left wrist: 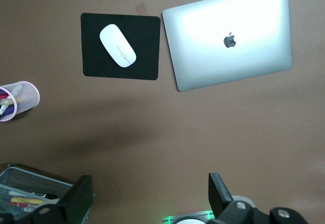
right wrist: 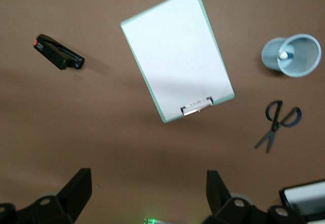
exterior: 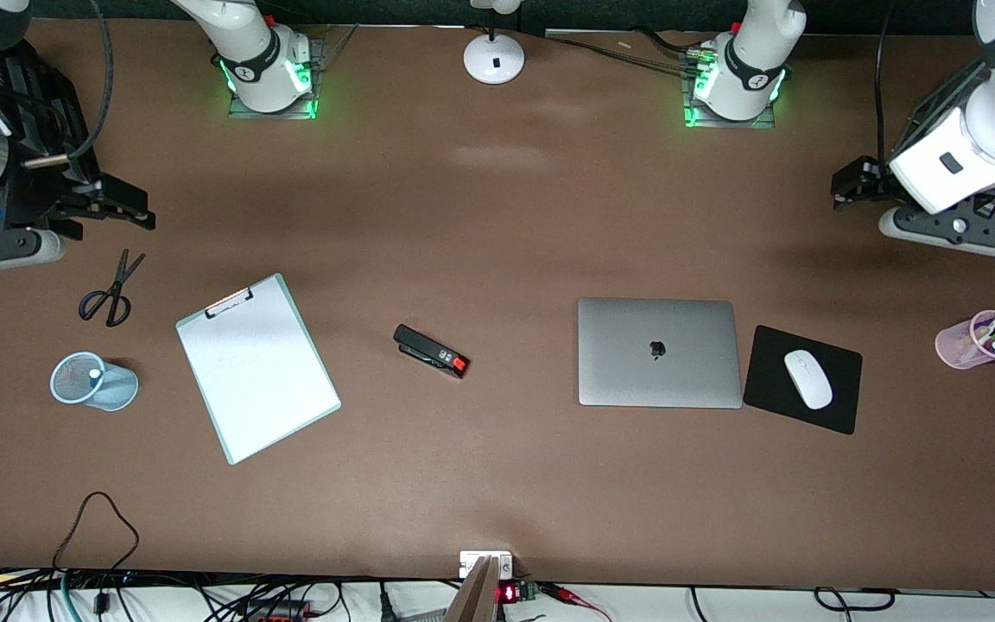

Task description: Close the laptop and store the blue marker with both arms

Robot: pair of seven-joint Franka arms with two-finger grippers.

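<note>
**Laptop shut, marker apparently stored, both arms pulled back**

Fingers [left wrist: 81,196] of the left gripper [exterior: 852,186] stand wide apart with nothing between them; the right gripper [exterior: 122,207] is spread the same way and equally empty. In the front view the left one hangs at the right edge of the frame, the right one at the left edge, each over bare table [exterior: 497,484] and well apart from any object.

Right of centre lies the laptop [exterior: 659,352], lid down, apple logo up, just beside the mouse pad [exterior: 802,380] carrying a white mouse [exterior: 808,378]. At lower left, the blue mesh cup [exterior: 93,381] stands upright with something pale-tipped inside, probably the blue marker [exterior: 95,373], though too small to be sure.

Judging by this layout, both steps look done. Any next move should be only to wait clear.
</note>
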